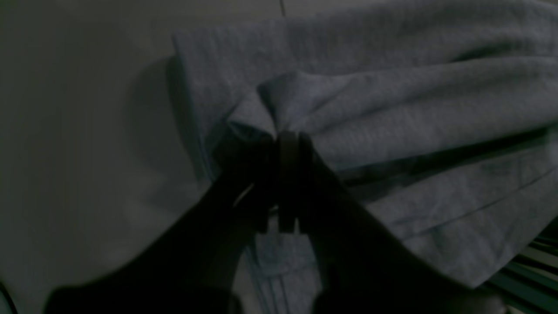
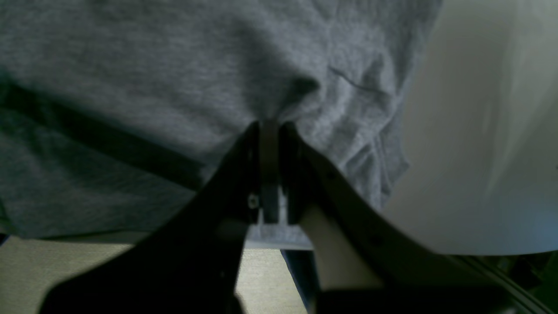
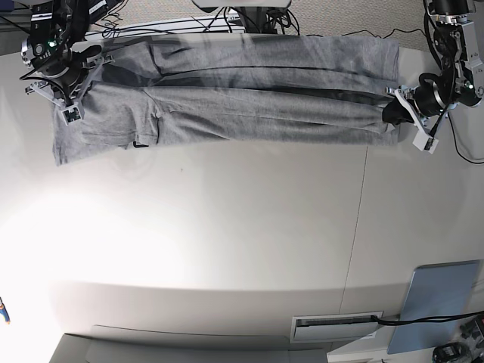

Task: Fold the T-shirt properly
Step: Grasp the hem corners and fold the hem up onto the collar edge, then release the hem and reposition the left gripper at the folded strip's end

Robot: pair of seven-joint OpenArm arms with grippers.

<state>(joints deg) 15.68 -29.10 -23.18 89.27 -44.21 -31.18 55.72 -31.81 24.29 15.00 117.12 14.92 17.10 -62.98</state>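
1. On left wrist view: left gripper [image 1: 287,139] is seen w/ jaws pressed together, pinching a bunched peak of the T-shirt [image 1: 392,113]. Cloth is heather grey, soft, limp; it is gathered into ridges and draped folds away from the pinch. Judged light, non-fragile, not slippery; no stiffness, so shape will not be kept unless supported. A stitched hem line is noted low in frame. Pale table [image 1: 78,131] is seen to one side of the cloth edge.

2. On right wrist view: right gripper [image 2: 269,126] is seen w/ jaws closed tight on a small fold of the T-shirt [image 2: 152,78]. Fabric is puckered at the pinch and hangs in wrinkles beside it; the cloth's edge is near, w/ bare table [image 2: 479,131] beyond. Hold at an edge or corner is judged best, since a mid-panel pinch would only bunch it.

3. On base view: the T-shirt [image 3: 249,102] is laid along the table's [image 3: 227,249] far edge, already narrowed lengthwise into a long band. Long axis runs side to side across the frame, between the two arms. Right gripper [image 3: 69,87] is at the frame-left end, left gripper [image 3: 395,110] at the frame-right end; one end each is held. Which end is collar cannot be told. No lettering is visible. A pale blue panel [image 3: 442,295] lies well apart, near corner.
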